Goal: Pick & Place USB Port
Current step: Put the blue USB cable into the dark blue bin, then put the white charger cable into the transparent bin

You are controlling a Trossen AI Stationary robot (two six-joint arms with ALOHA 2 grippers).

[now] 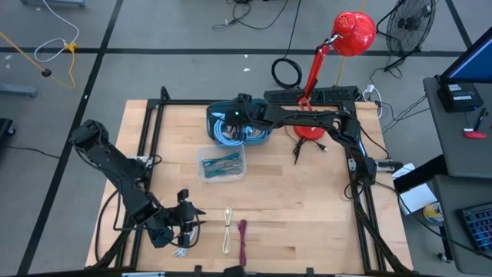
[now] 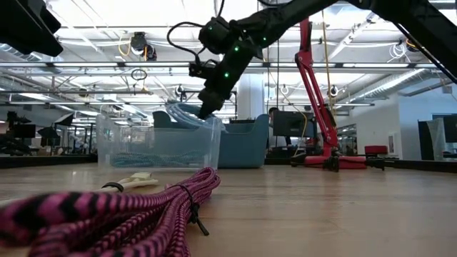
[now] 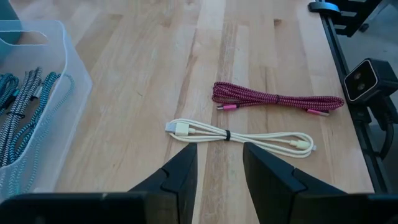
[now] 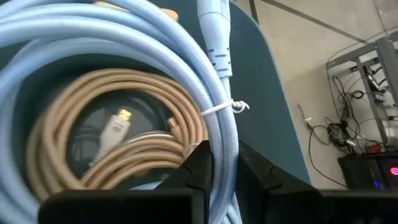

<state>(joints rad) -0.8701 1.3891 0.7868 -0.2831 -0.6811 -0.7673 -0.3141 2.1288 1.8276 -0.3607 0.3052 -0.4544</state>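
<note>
Nearest, on the counter: left hand spread and empty before the white cable and magenta cable. Farther, in the dark bin: right hand pinching the pale blue cable coil. Probably light, floppy, slick; best gripped by the tied bundle.

Magenta cable blurred, cut off at low view's edge.

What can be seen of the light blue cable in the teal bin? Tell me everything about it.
The light blue cable is a thick, braided-looking cord wound in a large coil and bound with a white tie. One moulded light blue connector end sticks out past the loop. It lies in the teal bin at the table's far side, encircling a smaller tan cable. The right gripper is shut on a strand of it.
</note>
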